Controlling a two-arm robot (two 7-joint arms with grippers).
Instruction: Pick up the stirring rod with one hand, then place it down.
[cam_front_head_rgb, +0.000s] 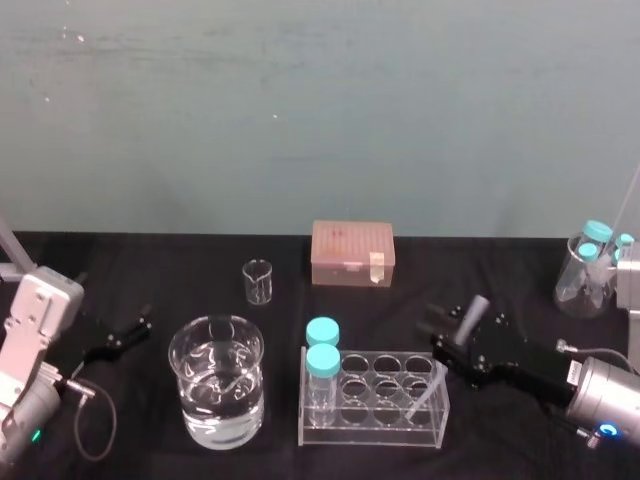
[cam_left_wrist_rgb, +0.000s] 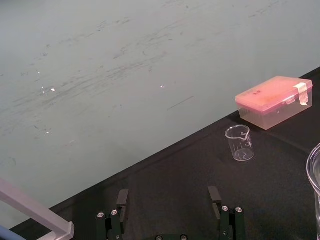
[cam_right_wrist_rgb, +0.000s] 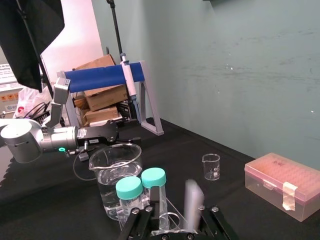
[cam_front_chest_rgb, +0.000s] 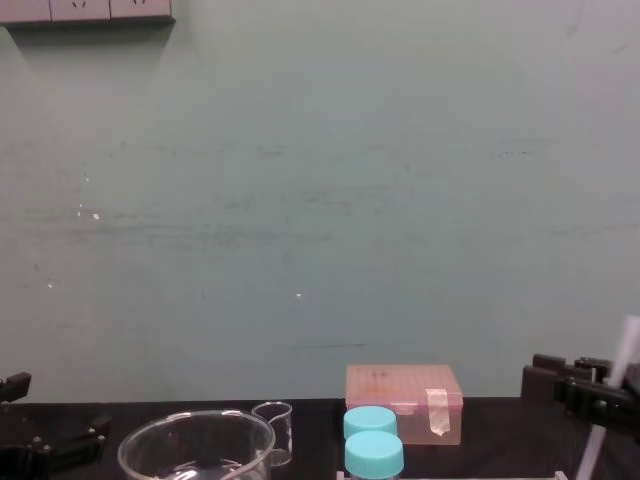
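The stirring rod (cam_front_head_rgb: 428, 392) is a thin whitish stick leaning steeply, its lower end inside the clear tube rack (cam_front_head_rgb: 372, 428) and its upper end rising between the fingers of my right gripper (cam_front_head_rgb: 447, 330). From the right wrist the stirring rod (cam_right_wrist_rgb: 193, 200) looks blurred and stands close to one finger, with a gap to the other, so the right gripper (cam_right_wrist_rgb: 177, 226) is open around it. The chest view has the stirring rod (cam_front_chest_rgb: 610, 410) at its right edge beside the right gripper (cam_front_chest_rgb: 565, 385). My left gripper (cam_front_head_rgb: 120, 335) rests open at the table's left.
Two blue-capped bottles (cam_front_head_rgb: 322, 345) stand in the rack's left end. A large beaker of water (cam_front_head_rgb: 216, 380) sits left of the rack, a small beaker (cam_front_head_rgb: 258, 280) and a pink box (cam_front_head_rgb: 351, 253) behind it. A glass flask (cam_front_head_rgb: 585, 265) stands far right.
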